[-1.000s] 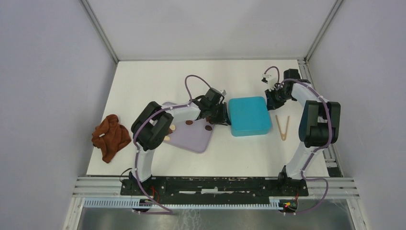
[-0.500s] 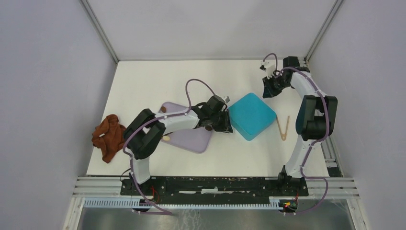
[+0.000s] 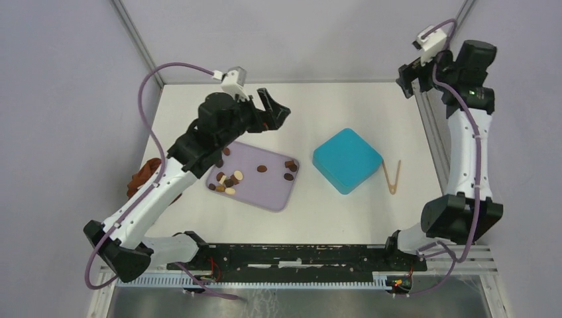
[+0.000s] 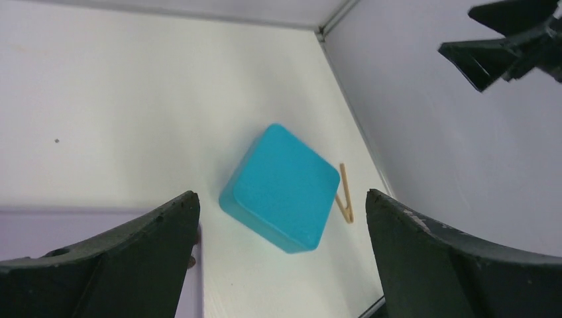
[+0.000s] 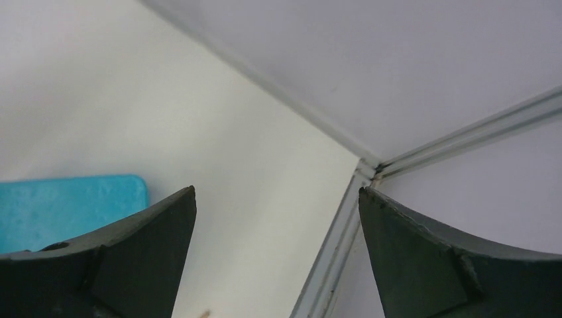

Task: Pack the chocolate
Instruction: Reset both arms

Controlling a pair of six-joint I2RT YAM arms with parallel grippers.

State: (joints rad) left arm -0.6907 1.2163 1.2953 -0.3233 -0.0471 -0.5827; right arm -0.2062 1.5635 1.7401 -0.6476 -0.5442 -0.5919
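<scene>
Both grippers hang in the air with their fingers spread wide and nothing between them. The left gripper (image 3: 273, 109) is raised above the far left part of the white table (image 3: 331, 106) and touches nothing. Its wrist view looks down between the parted fingers (image 4: 132, 258) onto the teal box (image 4: 281, 189). The right gripper (image 3: 409, 74) is lifted high at the far right corner, equally wide and empty.

The chocolate (image 3: 225, 180) lies on a lilac tray (image 3: 265, 192). Dark, mid-brown and cream pieces cluster at the tray's left end, and a few dark ones are scattered toward its right edge. The teal box stands right of the tray, apart from it and turned cornerwise, its lid apparently on. Wooden tongs (image 3: 392, 175) lie just beside the box's right corner. A rust-brown cloth (image 3: 137, 184) is mostly hidden behind the left arm at the table's left edge. Plain grey walls (image 3: 285, 33) with metal framing enclose the table.
</scene>
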